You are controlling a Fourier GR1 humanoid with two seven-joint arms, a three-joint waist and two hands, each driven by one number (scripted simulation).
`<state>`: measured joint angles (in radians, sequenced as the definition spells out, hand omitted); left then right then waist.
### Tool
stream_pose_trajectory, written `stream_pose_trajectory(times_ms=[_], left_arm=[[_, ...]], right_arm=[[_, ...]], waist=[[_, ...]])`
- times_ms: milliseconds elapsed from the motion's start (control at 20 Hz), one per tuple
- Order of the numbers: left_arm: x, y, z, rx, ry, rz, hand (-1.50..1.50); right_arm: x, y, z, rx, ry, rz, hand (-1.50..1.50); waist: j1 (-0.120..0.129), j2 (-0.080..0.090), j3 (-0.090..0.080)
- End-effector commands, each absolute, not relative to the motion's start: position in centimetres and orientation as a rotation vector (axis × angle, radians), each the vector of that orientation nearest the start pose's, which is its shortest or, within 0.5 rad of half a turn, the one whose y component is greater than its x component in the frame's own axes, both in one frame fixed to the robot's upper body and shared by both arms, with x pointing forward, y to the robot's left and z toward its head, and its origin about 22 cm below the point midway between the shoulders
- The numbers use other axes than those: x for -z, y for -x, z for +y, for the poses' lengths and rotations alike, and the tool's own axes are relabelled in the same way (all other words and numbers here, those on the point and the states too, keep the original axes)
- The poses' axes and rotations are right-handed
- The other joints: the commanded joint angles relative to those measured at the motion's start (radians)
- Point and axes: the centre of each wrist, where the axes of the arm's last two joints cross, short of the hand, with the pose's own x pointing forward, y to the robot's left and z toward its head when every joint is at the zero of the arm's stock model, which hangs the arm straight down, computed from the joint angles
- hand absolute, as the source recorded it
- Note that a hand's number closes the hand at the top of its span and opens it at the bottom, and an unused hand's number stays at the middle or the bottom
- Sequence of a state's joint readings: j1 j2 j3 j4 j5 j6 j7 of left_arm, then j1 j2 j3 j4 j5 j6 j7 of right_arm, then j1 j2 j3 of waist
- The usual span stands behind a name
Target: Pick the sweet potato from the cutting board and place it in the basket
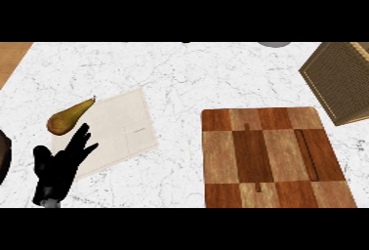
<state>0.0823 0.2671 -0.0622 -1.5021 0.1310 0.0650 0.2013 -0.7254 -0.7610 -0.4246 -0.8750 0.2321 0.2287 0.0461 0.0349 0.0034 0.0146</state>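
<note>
At the frame's lower left the left robot hand (59, 163) stands open, fingers straight, its tips just below a brownish pear-shaped sweet potato (69, 117) lying on the upper-left edge of a pale cutting board (122, 132). Open marble bench (187, 78) separates these from the checkered wooden board (270, 158) at lower right and the wicker basket (338, 80) at the upper-right edge.

You are looking steeply down at a white marble counter (187, 73) with fine grey veining, evenly lit. Past its left edge, at the far left corner, you see a strip of warm wood-toned surface (10, 56). At the counter's far edge a small grey rounded shape (275, 44) shows, too cut off to identify.
</note>
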Motion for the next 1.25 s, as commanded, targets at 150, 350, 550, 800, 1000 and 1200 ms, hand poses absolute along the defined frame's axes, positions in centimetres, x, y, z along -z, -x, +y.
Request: stream_pose_trajectory(times_ms=[150,350,550,800,1000,1200], left_arm=[[5.0,-20.4,28.0,0.065,-0.136,-1.038,0.0],[3.8,-20.7,28.0,0.058,-0.15,-1.043,0.0],[5.1,-20.1,29.3,0.044,-0.116,-1.014,0.0],[5.0,-20.7,28.4,0.069,-0.126,-1.028,0.0],[5.0,-20.4,28.9,0.04,-0.144,-1.039,0.0],[3.8,-21.3,28.2,0.057,-0.132,-1.05,0.0]], right_arm=[[-21.1,-34.9,-49.0,-0.425,0.865,-1.502,-1.5],[-20.5,-34.6,-50.5,-0.364,0.867,-1.546,-1.5],[-21.6,-33.8,-52.1,-0.307,0.849,-1.601,-1.5],[-23.4,-33.7,-53.1,-0.164,0.826,-1.625,-1.5],[-24.2,-30.8,-56.2,-0.04,0.869,-1.597,-1.5],[-24.7,-27.0,-59.3,-0.034,0.875,-1.546,-1.5]], waist=[[0.0,0.014,-0.013],[0.004,0.012,-0.012],[-0.007,0.011,-0.013],[-0.004,0.011,-0.013],[-0.004,0.016,-0.012],[-0.013,0.015,-0.01]])
